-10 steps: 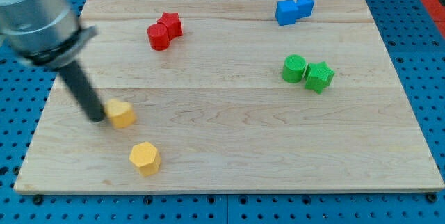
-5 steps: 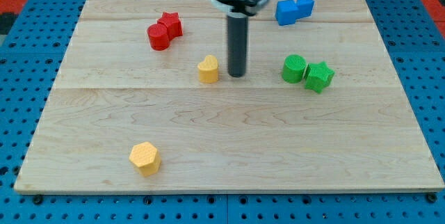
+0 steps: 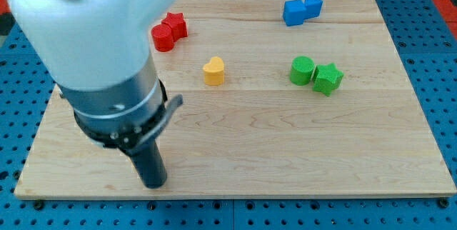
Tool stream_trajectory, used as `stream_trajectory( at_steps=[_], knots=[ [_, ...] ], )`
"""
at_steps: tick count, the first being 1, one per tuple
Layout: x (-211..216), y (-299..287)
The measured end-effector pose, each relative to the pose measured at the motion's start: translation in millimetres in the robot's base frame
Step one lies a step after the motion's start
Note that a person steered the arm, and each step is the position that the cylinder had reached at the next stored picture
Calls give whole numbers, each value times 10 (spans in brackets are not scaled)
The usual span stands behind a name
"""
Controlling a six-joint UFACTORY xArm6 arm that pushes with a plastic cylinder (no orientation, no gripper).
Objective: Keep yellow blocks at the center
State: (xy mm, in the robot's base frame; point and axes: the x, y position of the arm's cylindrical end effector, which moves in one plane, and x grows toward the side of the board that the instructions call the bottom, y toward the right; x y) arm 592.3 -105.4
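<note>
One yellow heart block (image 3: pixel 213 71) sits near surface (image 3: pixel 300 144) centre, unmoved. My tip (image 3: pixel 155 184) jumped to bottom-left edge, where yellow hexagon block was; hexagon now hidden behind rod. No jaws on rig, state not applicable.

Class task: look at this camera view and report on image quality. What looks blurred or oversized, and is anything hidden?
Camera view: the arm's pale housing looms large and soft at the view's left; my tip looks sharp; the yellow heart-shaped block looks crisp under even light; the other yellow block cannot be seen.
</note>
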Motion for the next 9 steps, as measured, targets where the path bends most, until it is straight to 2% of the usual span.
stream_trajectory(
  at_steps=[1, 2, 3, 4, 5, 6, 7, 8, 9],
  knots=[
    [-484, 0],
    [-719, 89],
    [-229, 219],
    [171, -192],
    [-100, -245],
    [-734, -228],
    [-579, -256],
    [-573, -784],
    [-1072, -139]
  ],
)
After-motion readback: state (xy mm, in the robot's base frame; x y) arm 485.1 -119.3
